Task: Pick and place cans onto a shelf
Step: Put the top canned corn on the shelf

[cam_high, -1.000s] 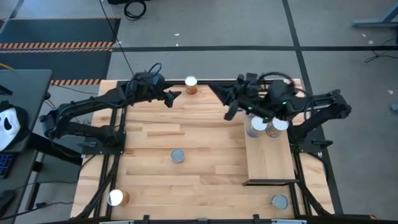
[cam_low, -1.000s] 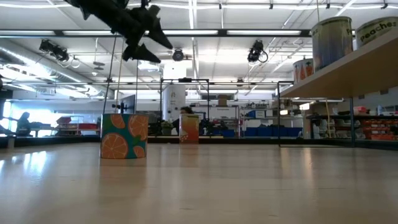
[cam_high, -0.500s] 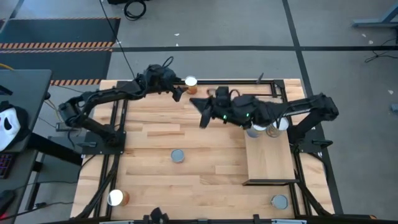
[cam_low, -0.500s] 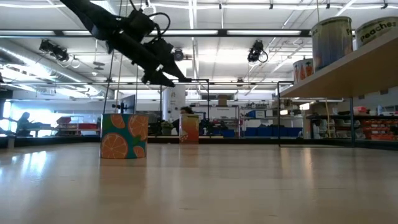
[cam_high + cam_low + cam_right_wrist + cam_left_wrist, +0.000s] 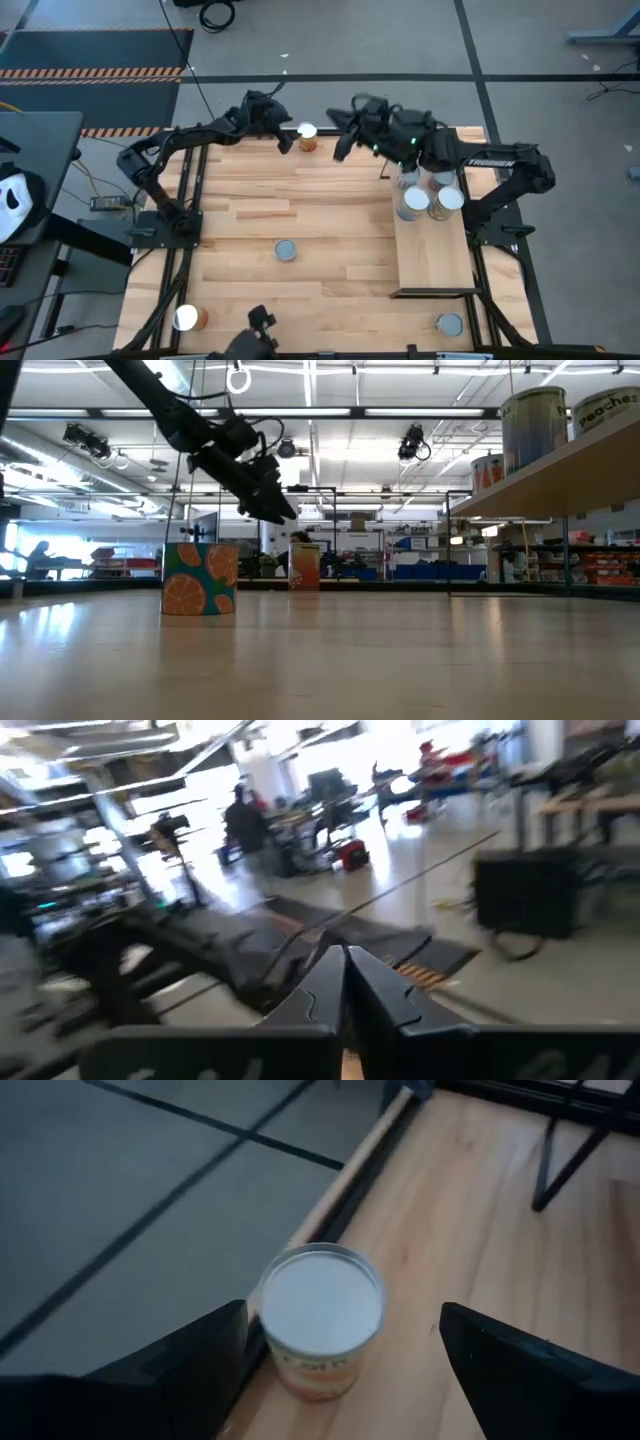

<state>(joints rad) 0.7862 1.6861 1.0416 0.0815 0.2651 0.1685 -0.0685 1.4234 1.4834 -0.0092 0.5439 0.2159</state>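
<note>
A white-topped can with orange sides [image 5: 307, 137] stands on its base at the table's far edge; it also shows in the left wrist view [image 5: 320, 1318] and the low view [image 5: 304, 567]. My left gripper [image 5: 287, 141] is open and empty just left of it, one finger on either side in the wrist view [image 5: 340, 1370], and above it in the low view [image 5: 278, 510]. My right gripper [image 5: 338, 150] is shut and empty, in the air right of that can, pointing at the room [image 5: 345, 982]. The shelf [image 5: 435, 262] stands at the right and carries several cans [image 5: 410, 203].
Loose cans stand on the table at the middle [image 5: 286, 250], the near left corner [image 5: 186, 318] and the near right [image 5: 449, 323]. An orange-patterned can [image 5: 200, 578] stands left in the low view. The shelf's black frame [image 5: 395, 292] rises at the right.
My left gripper has gone toward the far edge and to the right, and down, up to the white-topped can. My right gripper swung left from the shelf toward the table's middle, then toward the far edge, tipping up. No can has moved.
</note>
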